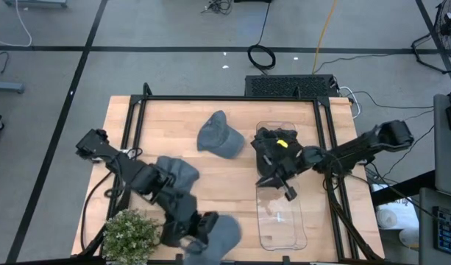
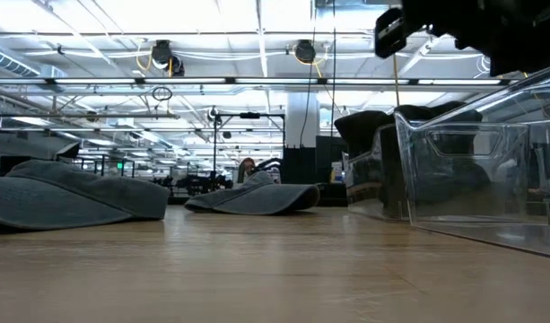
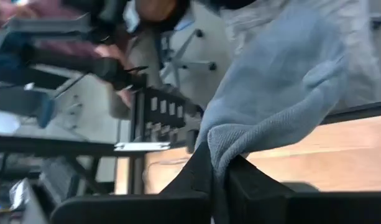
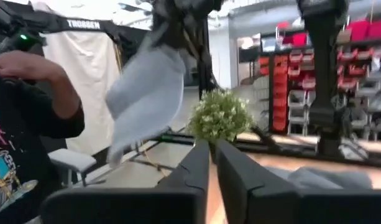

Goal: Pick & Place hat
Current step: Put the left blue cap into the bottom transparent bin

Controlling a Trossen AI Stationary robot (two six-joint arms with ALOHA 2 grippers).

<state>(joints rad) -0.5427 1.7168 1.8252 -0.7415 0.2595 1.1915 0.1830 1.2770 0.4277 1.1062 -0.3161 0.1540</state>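
My left gripper [image 1: 204,230] is near the table's front edge, shut on a grey hat [image 1: 224,235] that also shows in the left wrist view [image 3: 283,93] and the right wrist view [image 4: 145,90]. A second grey hat [image 1: 178,172] lies on the table under my left arm. A third grey hat [image 1: 219,136] lies at the middle back. A dark hat [image 1: 275,144] with a yellow tag sits in the far end of a clear bin [image 1: 282,221]. My right gripper [image 1: 286,189] hangs above the bin, shut and empty. My left gripper pinches the grey hat's edge [image 3: 219,148] between its two fingers. In the right wrist view the hat hangs slack below the fingers, lifted clear of the table.
A small green plant [image 1: 128,237] stands at the front left corner beside my left arm. A black frame [image 1: 232,99] runs round the back of the table. A person's arm in a dark sleeve [image 4: 35,93] shows beyond the table's front edge.
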